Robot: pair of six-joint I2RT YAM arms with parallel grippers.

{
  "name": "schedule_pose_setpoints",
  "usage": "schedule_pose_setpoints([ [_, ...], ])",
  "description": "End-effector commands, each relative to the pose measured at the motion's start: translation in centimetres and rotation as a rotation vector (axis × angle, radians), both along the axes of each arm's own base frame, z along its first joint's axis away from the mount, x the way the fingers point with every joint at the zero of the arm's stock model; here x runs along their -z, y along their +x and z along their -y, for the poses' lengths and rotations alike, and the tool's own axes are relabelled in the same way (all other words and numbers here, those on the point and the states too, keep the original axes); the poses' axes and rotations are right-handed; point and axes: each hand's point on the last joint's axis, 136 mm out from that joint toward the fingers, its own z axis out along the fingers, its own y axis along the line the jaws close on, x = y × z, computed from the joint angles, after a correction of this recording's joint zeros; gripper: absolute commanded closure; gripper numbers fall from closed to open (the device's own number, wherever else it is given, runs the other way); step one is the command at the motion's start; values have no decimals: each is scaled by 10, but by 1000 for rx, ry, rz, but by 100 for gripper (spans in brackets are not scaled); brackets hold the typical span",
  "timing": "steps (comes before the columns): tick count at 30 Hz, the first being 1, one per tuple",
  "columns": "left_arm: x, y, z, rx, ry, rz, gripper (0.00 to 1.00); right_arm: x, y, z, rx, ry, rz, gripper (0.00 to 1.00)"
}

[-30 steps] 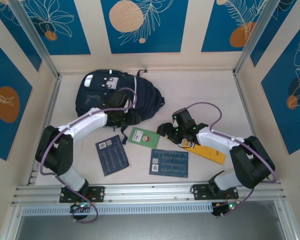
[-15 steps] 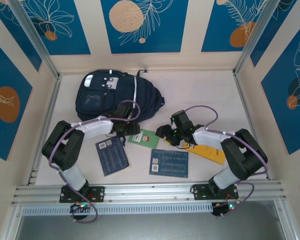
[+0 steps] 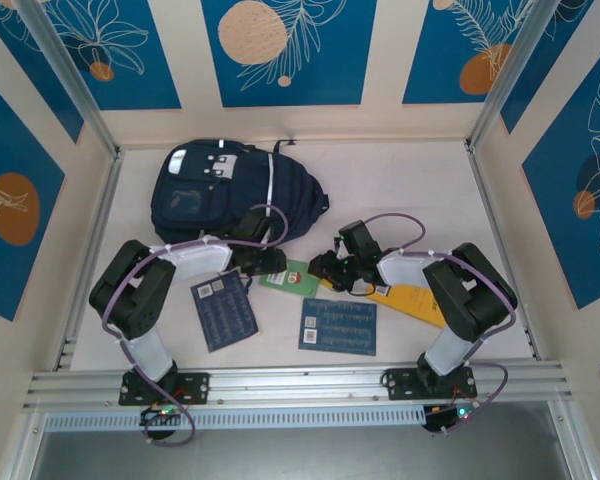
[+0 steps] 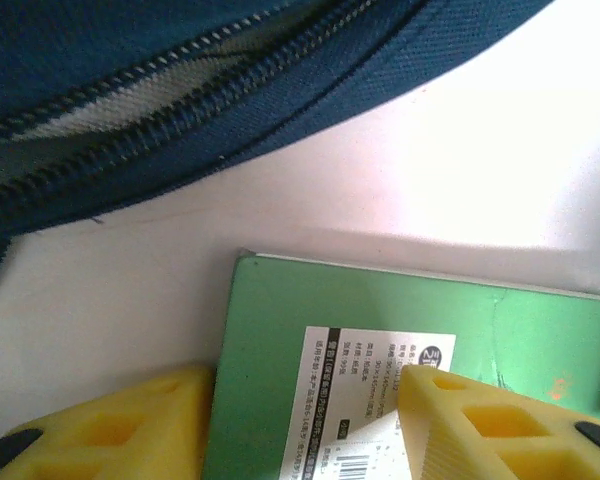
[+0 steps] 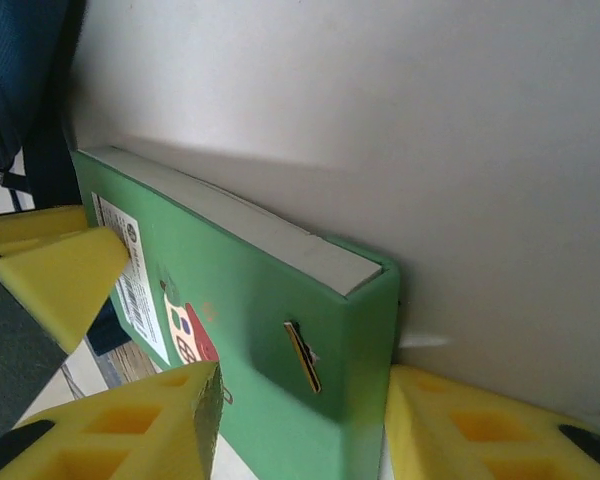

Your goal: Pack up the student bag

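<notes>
The student bag (image 3: 220, 190), dark navy with white patches, lies at the back left; its zip (image 4: 160, 90) runs across the top of the left wrist view. In front of it a green notebook (image 3: 290, 277) lies on the table. My left gripper (image 3: 273, 264) is open over the notebook's left corner (image 4: 280, 330): one finger (image 4: 110, 425) sits beside the edge, the other (image 4: 500, 425) on the white label. My right gripper (image 3: 321, 268) is open at the opposite end (image 5: 280, 330), one finger (image 5: 110, 425) over the cover, the other (image 5: 500, 435) against the spine.
Two navy booklets (image 3: 223, 310) (image 3: 338, 326) lie near the front. A yellow book (image 3: 412, 303) lies under my right arm. Metal rails (image 3: 90, 230) and walls close in the table. Bare table stretches to the back right.
Both grippers have closed in on the green notebook from either side, the left one coming down from the bag. Both pairs of jaws have narrowed.
</notes>
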Motion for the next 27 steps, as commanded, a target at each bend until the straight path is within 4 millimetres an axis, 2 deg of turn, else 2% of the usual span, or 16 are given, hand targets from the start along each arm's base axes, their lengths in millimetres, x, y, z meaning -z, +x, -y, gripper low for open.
schedule_pose_setpoints([
  [1,9,-19,13,53,-38,-65,51,2,-3,-11,-48,40,-15,54],
  [4,8,-20,15,58,-42,-68,53,-7,1,-13,-45,71,5,56],
  [9,0,-21,15,65,-54,-59,55,-35,5,-17,-45,153,48,58],
  [14,-9,-21,18,71,-74,-47,55,-54,5,-23,-49,223,76,56],
  [22,-18,-24,28,76,-143,-53,57,-49,5,-35,-50,285,31,55],
  [24,-19,-25,30,77,-156,-57,57,-44,6,-37,-44,284,19,57],
  [27,-18,-26,28,74,-151,-55,57,-36,7,-33,-27,268,7,66],
])
